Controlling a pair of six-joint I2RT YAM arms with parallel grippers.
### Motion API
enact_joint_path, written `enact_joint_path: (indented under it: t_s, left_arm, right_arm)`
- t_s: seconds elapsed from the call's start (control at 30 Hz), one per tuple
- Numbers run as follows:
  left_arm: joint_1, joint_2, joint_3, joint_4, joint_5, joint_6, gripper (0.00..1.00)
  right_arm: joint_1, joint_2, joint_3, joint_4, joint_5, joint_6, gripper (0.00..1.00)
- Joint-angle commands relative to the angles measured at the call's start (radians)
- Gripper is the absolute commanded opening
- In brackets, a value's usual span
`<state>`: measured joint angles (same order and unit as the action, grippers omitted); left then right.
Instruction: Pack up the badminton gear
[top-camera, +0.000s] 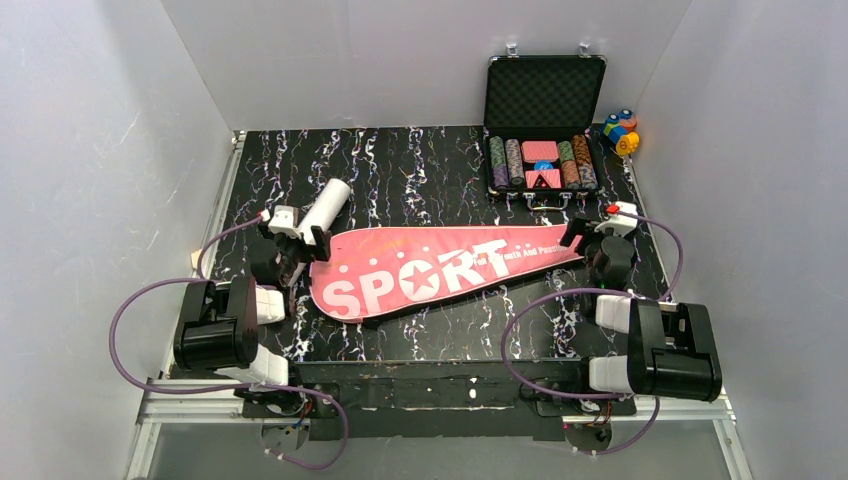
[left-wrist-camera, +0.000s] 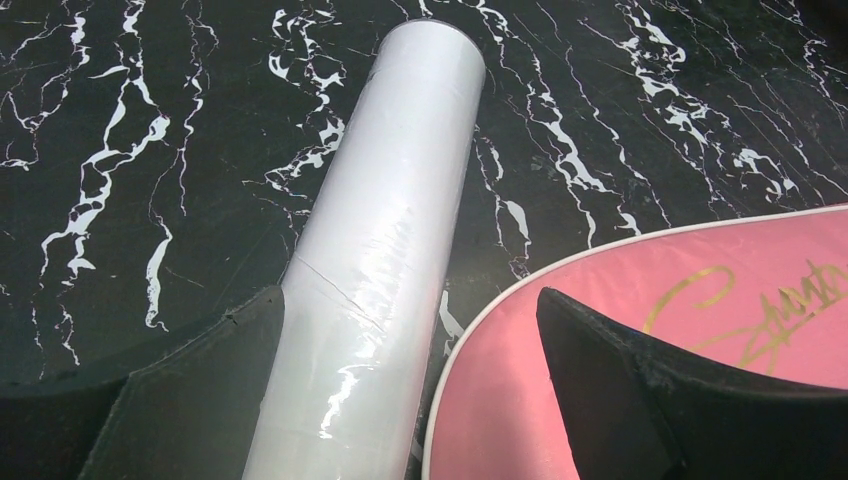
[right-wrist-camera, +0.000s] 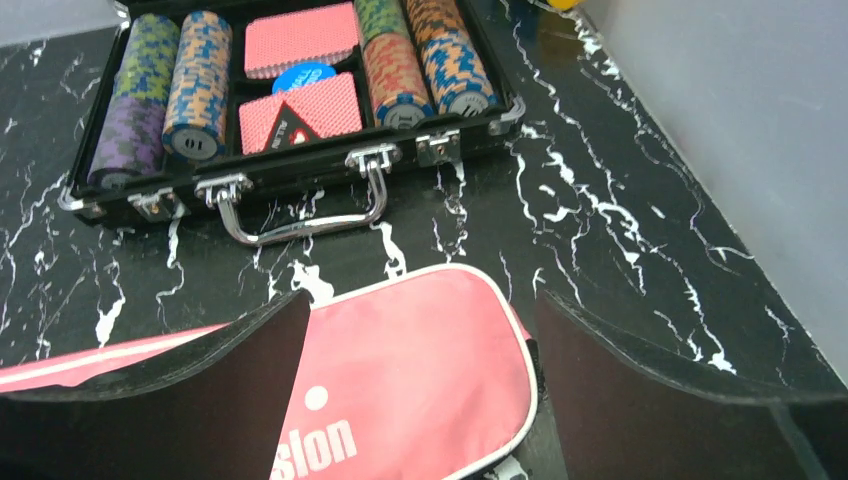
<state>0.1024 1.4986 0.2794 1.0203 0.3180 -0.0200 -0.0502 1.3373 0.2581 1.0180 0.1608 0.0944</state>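
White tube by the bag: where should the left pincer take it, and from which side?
Grip the white tube across its round body, probably toward the nearer end, from above, open left pincer straddling its long axis. It lies flat, and the pink bag sits close on one side, leaving little room for a sideways approach.

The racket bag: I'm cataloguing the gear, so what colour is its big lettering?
White, on the pink bag; clearest in the top external view.

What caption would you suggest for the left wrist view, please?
Open left gripper poised over the white tube, beside the pink bag.
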Motion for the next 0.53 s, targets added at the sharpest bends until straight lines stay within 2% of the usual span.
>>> enact_joint_path:
  t_s: [0.0,0.33,0.5]
  left_arm:
    - [-0.002,-0.006,0.001,0.034,0.001,0.013,0.98]
    - [-0.004,-0.007,0.013,0.005,-0.006,0.017,0.98]
    - [-0.029,-0.013,0.010,0.001,-0.052,0.039,0.98]
  right_arm:
    - [-0.011,-0.022,0.002,-0.055,-0.077,0.003,0.91]
    - [-0.010,-0.015,-0.001,-0.036,-0.079,0.000,0.92]
    - [-0.010,-0.015,-0.001,-0.036,-0.079,-0.001,0.92]
